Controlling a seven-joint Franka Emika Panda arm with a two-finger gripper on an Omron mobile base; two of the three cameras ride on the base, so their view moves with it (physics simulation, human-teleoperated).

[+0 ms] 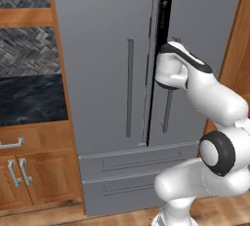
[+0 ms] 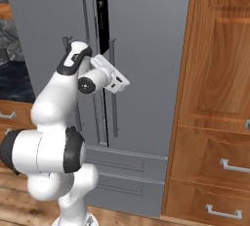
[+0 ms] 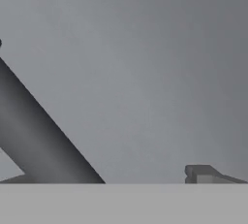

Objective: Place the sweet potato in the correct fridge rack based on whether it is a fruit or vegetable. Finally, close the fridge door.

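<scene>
Nearest the hand camera is plain grey door panel, crossed by a dark slanting bar that I take to be a door handle (image 3: 43, 136); one grey fingertip (image 3: 201, 173) pokes up at the lower right, with nothing against it. The claw (image 2: 117, 82) stands wide and empty, pointed at the right door (image 2: 146, 49) of the fridge (image 1: 97, 73), close to its face, just beside the dark slit (image 1: 165, 19) where the two doors meet.

That slit says the fridge is nearly but not fully shut: the right door sits a little proud of the left one. My reading is that the hand is placed flat-on to the panel so it can push the door home, which would be the closing step of the task. Spread fingers suit a push and are no use for holding.

As for the sweet potato, I cannot find it; judging by the empty hand and the almost closed doors, it probably lies inside on a rack, but that cannot be checked.

Wooden cabinets (image 2: 215, 98) flank the fridge on the right, drawers (image 1: 29, 171) and a dark counter (image 1: 29, 98) on the left. No brand, label or writing can be read on anything.
</scene>
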